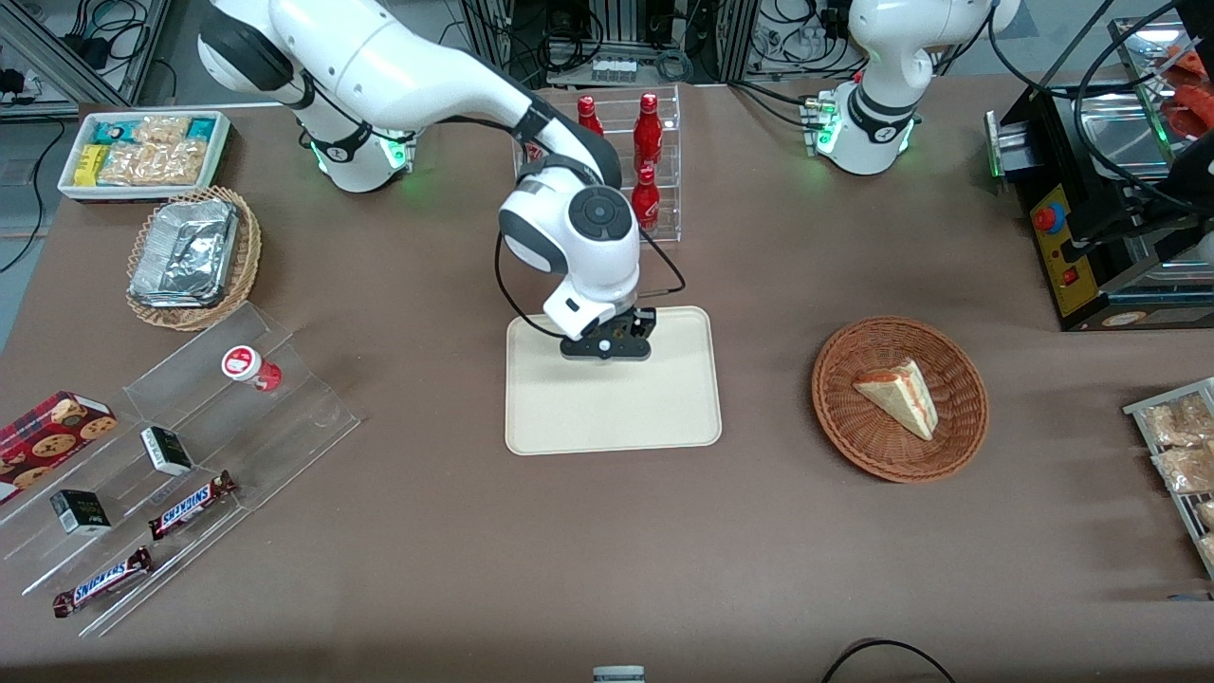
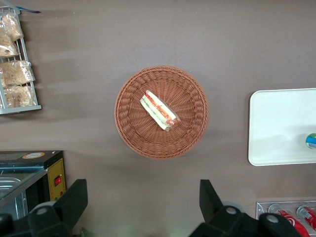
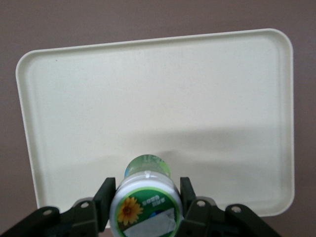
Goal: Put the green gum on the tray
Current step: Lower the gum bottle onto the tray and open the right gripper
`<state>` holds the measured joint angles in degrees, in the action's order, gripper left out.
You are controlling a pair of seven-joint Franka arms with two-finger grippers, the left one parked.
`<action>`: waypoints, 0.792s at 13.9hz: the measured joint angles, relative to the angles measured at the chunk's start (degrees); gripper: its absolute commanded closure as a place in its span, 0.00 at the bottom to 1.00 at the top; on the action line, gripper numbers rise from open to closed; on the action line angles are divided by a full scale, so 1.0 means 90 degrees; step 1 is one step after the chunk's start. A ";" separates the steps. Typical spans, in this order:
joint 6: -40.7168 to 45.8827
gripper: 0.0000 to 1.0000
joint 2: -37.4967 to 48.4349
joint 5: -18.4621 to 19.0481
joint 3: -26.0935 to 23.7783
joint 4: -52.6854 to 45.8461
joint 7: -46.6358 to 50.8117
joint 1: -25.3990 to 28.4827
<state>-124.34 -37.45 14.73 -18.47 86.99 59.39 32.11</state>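
Over the tray (image 3: 148,98), gripper (image 3: 146,197) fingers (image 3: 105,195) clasp the white-lidded green gum (image 3: 147,197).

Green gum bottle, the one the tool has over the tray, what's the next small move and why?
Probably lower it straight down, then open. The tool is shut on the small green plastic gum bottle with the white lid, already above the flat cream-beige rectangular tray near the tray's edge farther from the front camera. Whether the bottle touches the tray cannot be told, so a short descent comes first.
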 measured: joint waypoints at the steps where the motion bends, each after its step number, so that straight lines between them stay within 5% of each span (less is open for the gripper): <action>1: -0.0104 1.00 -0.0079 0.0000 0.0015 0.0000 0.0000 0.0000; 10: -0.0287 1.00 -0.0547 0.0264 0.0060 0.0006 0.0011 0.0001; 11: -0.0304 0.80 -0.0561 0.0264 0.0061 0.0006 0.0011 0.0001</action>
<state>-127.07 -42.50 17.10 -17.93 87.04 59.50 32.12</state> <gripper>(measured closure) 0.419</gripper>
